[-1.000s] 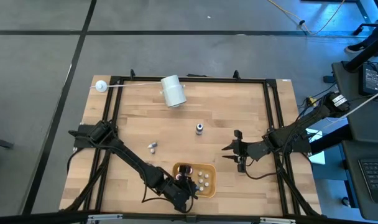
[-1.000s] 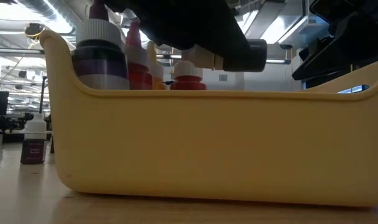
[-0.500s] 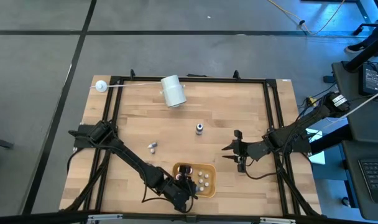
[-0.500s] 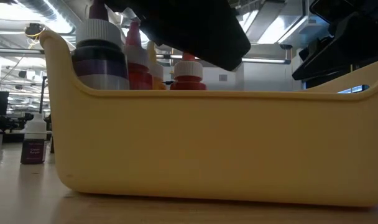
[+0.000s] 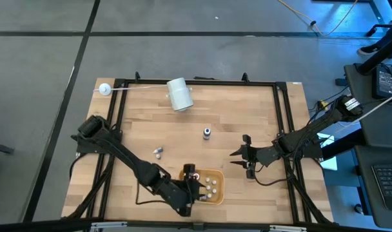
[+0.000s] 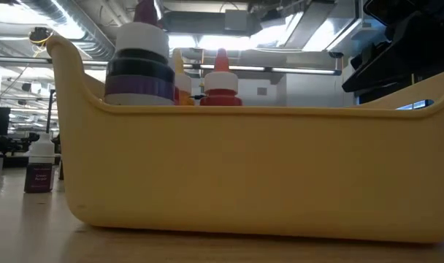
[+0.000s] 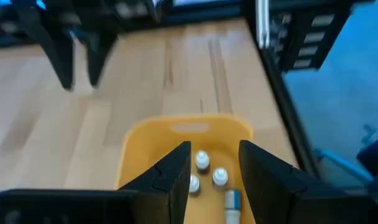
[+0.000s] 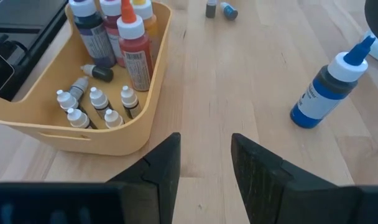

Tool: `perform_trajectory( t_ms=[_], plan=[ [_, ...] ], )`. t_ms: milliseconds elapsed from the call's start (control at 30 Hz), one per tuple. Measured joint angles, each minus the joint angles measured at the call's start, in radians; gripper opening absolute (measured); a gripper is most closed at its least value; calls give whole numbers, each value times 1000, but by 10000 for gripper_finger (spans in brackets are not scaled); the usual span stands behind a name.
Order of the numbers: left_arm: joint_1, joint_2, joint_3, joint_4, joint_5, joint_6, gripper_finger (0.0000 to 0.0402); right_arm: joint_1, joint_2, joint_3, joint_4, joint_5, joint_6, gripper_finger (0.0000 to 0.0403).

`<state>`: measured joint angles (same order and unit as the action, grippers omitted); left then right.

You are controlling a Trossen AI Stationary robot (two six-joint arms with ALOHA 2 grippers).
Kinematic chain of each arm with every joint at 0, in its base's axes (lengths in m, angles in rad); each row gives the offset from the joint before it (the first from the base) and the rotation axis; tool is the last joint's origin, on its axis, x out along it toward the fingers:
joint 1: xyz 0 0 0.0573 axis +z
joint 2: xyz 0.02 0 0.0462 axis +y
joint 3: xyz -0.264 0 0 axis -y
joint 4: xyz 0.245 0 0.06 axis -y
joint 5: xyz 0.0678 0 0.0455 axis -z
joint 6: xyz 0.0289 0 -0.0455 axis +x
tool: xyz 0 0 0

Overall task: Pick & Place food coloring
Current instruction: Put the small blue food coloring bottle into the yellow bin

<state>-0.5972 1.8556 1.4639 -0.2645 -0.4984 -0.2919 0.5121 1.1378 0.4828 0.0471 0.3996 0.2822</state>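
Three bottles remain on the table; my left gripper (image 7: 211,168), spread and empty above the yellow bin (image 5: 216,174), must next fetch the blue-capped bottle (image 8: 329,84).

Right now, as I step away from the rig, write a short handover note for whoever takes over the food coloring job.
Left gripper: jaws open, empty, above the yellow bin.
Right gripper: jaws open, empty, waiting right of the bin.
Done: several bottles in the bin, tall ones upright, small ones standing or lying.
Left: blue bottle standing mid-table; two small bottles left of the bin, one standing, one lying.
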Motion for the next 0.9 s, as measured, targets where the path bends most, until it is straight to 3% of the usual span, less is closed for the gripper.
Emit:
perform_trajectory(
  t_ms=[333, 600, 900],
  plan=[
    [98, -115, -101, 80, 53, 119, 133, 0, 0, 0, -7, 0, -2, 145],
    [190, -246, -353, 425, 259, 192, 132, 0, 0, 0, -10, 0, -2, 145],
    [246, -414, -724, 856, 270, 260, 128, 0, 0, 0, -14, 0, -2, 145]
  ],
)
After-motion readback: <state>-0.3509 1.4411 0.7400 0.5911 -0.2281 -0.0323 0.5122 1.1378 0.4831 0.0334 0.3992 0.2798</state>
